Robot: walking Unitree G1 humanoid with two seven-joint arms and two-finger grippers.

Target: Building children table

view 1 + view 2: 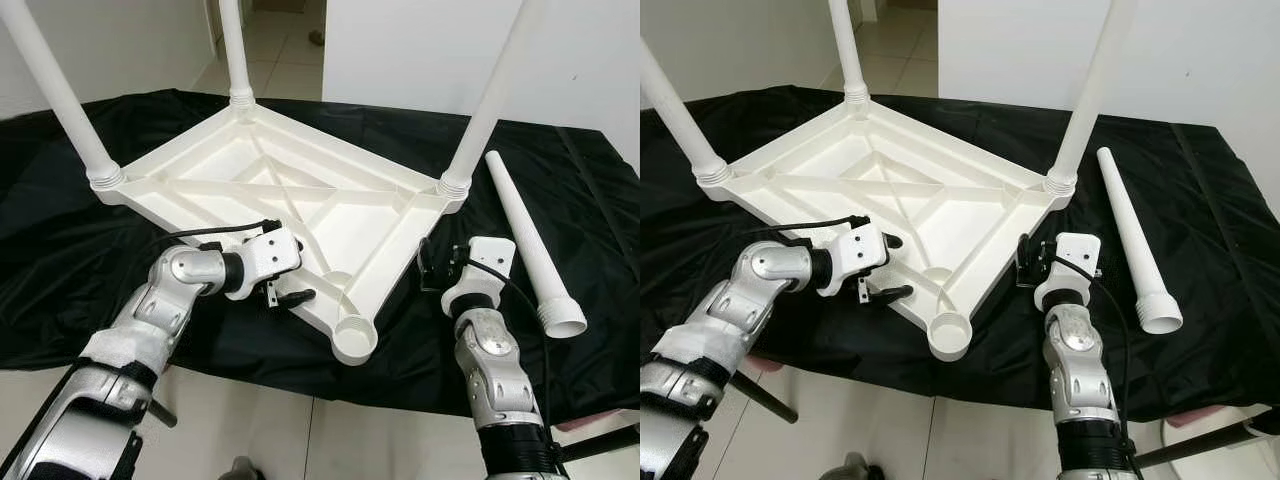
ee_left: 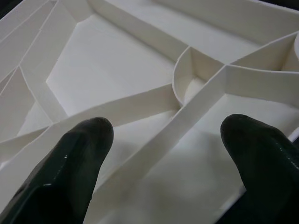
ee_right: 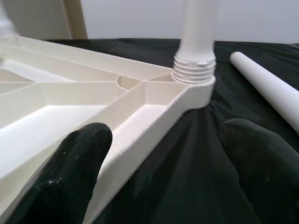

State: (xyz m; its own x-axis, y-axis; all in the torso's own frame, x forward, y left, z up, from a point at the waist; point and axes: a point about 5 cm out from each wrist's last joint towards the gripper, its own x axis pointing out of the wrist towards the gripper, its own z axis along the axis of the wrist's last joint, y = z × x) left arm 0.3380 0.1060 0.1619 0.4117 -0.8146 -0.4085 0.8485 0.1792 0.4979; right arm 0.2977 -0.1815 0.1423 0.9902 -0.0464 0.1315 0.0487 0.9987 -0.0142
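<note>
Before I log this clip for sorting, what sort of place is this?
Probably a room in a home: pale tiled floor, plain white wall, and a black cloth spread under an upturned white plastic table.

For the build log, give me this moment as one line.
tabletop upside down on black cloth | three legs in | fourth leg loose | near socket empty | left gripper open at rim | right gripper open beside rim

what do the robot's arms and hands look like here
Both arms are jointed silver metal segments. The left arm has a white padded wrap and a black band lower down; the right arm has a ribbed black cuff near the bottom edge. Each wrist carries a boxy white housing with a thin black cable looping over it. The left hand and right hand each have two long glossy black fingers with rounded tips.
</note>
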